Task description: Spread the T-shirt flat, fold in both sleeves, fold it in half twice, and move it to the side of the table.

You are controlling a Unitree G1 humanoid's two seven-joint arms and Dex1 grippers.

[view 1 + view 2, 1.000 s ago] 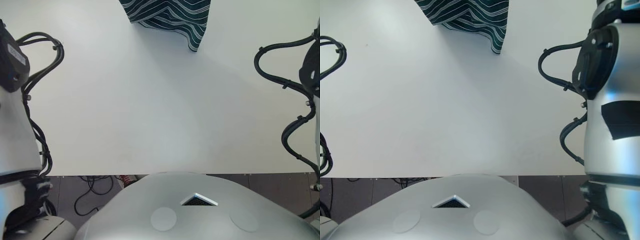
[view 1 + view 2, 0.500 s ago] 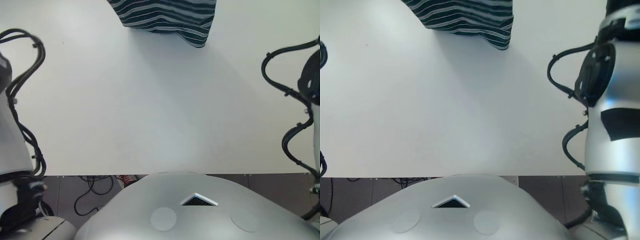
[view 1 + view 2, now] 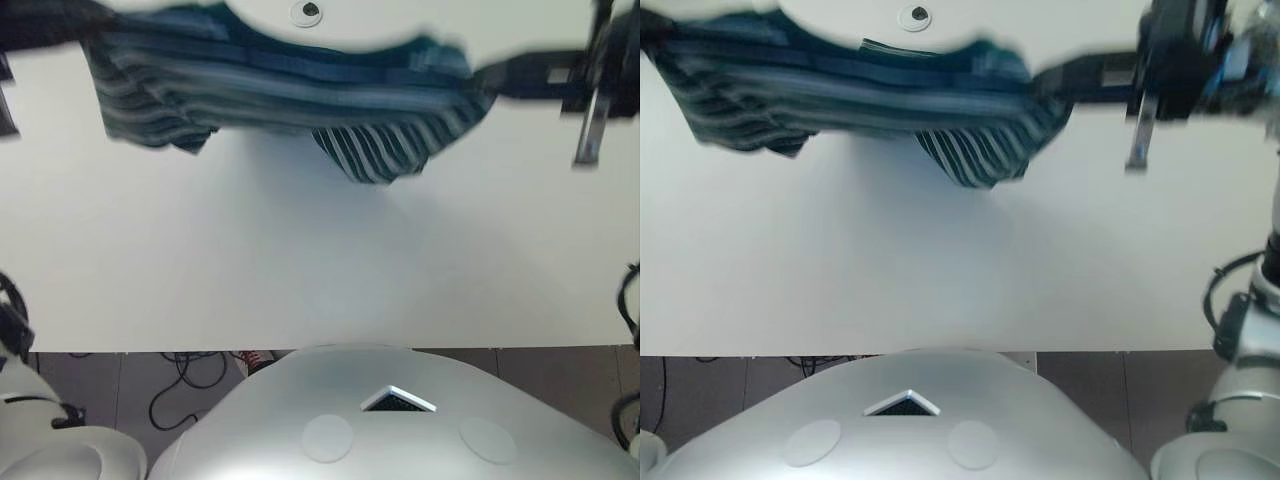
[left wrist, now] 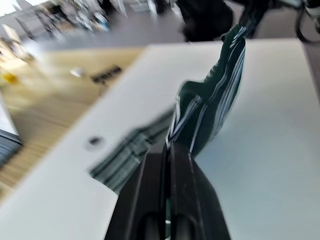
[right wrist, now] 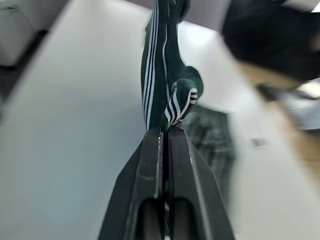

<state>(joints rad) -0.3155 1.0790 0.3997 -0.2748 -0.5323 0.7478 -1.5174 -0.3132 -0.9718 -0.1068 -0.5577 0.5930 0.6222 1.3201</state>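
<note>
**Striped T-shirt held stretched between both grippers over the far side of the table**

The T-shirt (image 3: 280, 95), dark green with thin white stripes, hung in the air as a wide band above the far part of the white table (image 3: 300, 270). It ran from the robot's left to its right, one end in each gripper.

The left gripper (image 4: 167, 146) held the left end. Its fingers were pressed together on a bunched fold of the cloth, with no gap between them. The right gripper (image 5: 163, 130) held the right end the same way, its fingers clamped tight on a rolled edge of striped fabric. From each pinch the shirt stretched away toward the other arm.

Between the two holds the cloth sagged. A loose flap drooped lowest a little to the right of the middle, close above the tabletop and over its own soft shadow. Whether that flap touched the surface could not be told.

A small round fitting (image 3: 311, 12) sat in the table just beyond the shirt. Dark cables (image 3: 190, 375) lay on the floor under the near edge.
</note>
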